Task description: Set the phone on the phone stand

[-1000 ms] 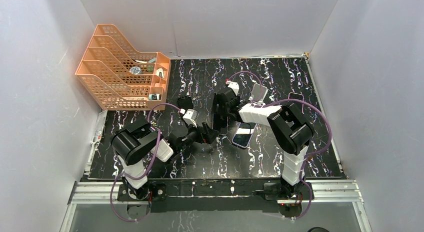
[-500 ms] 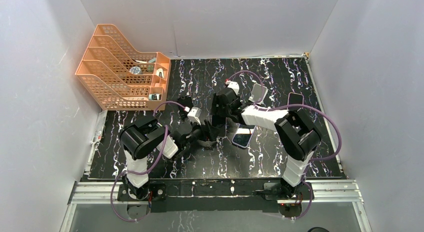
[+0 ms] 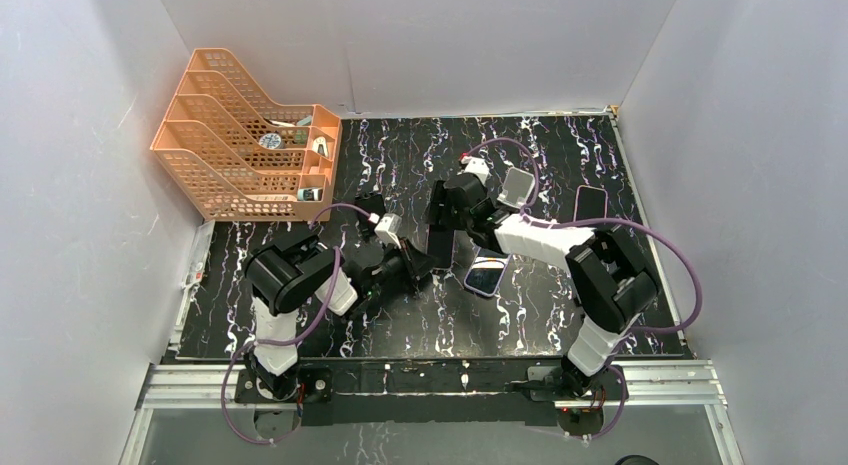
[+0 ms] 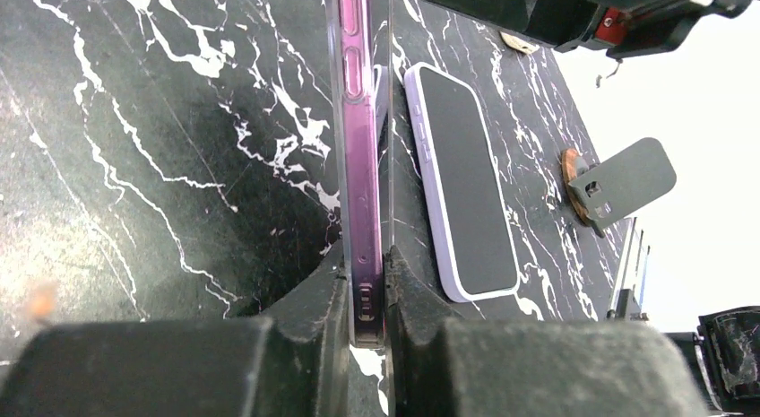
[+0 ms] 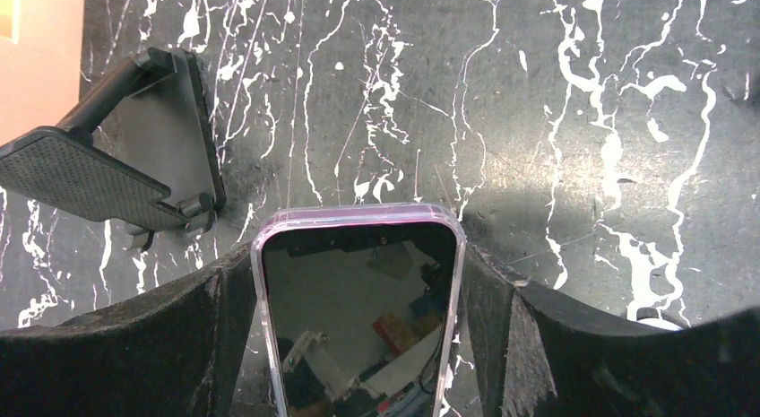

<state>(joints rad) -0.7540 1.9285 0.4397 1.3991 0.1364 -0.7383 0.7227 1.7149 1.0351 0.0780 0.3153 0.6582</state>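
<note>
A phone point(image 3: 441, 247) in a clear, purple-edged case stands on edge above the middle of the table, and both grippers hold it. My left gripper point(image 4: 367, 260) is shut on its thin lower end, pinching front and back. My right gripper point(image 5: 358, 256) spans its width, one finger on each long side, screen point(image 5: 358, 318) facing the camera. From above, the left gripper point(image 3: 418, 263) is at the phone's near left and the right gripper point(image 3: 445, 220) just behind it. A black phone stand point(image 5: 116, 175) sits left of the phone. A grey stand point(image 3: 517, 185) sits behind to the right.
A second phone point(image 3: 485, 277) in a pale lilac case lies flat, screen up, just right of the held one. A dark phone point(image 3: 590, 200) lies further right. An orange mesh file rack point(image 3: 245, 145) with small items stands at the back left. Grey walls enclose the table.
My left gripper slid right to the upright phone and closed on its lower end; a second ago it was open and apart. The right arm rose slightly, still holding the phone.
</note>
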